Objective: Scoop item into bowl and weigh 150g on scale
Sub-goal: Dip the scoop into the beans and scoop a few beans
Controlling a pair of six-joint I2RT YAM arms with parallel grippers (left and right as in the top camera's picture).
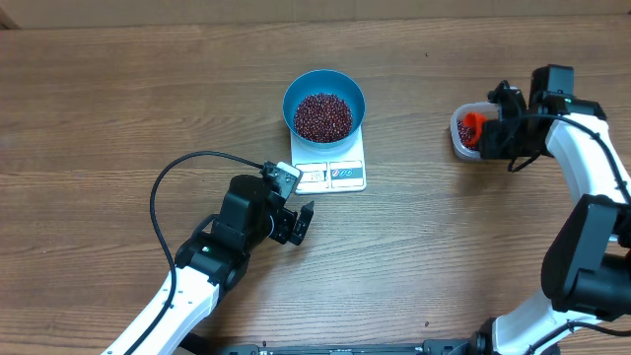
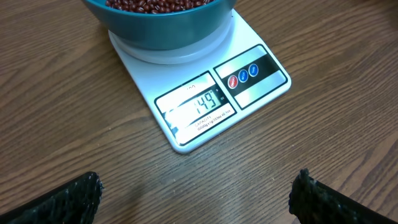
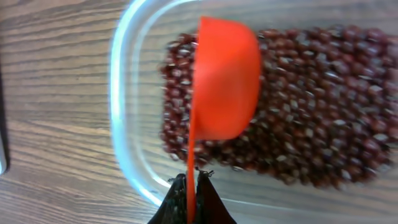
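Observation:
The blue bowl [image 1: 324, 102] stands on the white scale [image 1: 329, 174], filled with dark red-brown beans [image 1: 323, 116]. In the left wrist view the bowl [image 2: 161, 25] sits at the top and the scale [image 2: 205, 99] shows 149 on its display. My left gripper [image 1: 299, 223] [image 2: 196, 199] rests open just in front of the scale, nothing between its fingers. My right gripper [image 1: 490, 135] [image 3: 191, 180] is shut on the handle of an orange scoop [image 3: 224, 81], tipped on its side over the beans [image 3: 311, 106] in the clear tub [image 1: 463, 133].
A black cable [image 1: 173, 177] loops over the table left of the left arm. The clear tub's rim [image 3: 124, 112] lies near the table's right side. Bare wood surrounds the scale.

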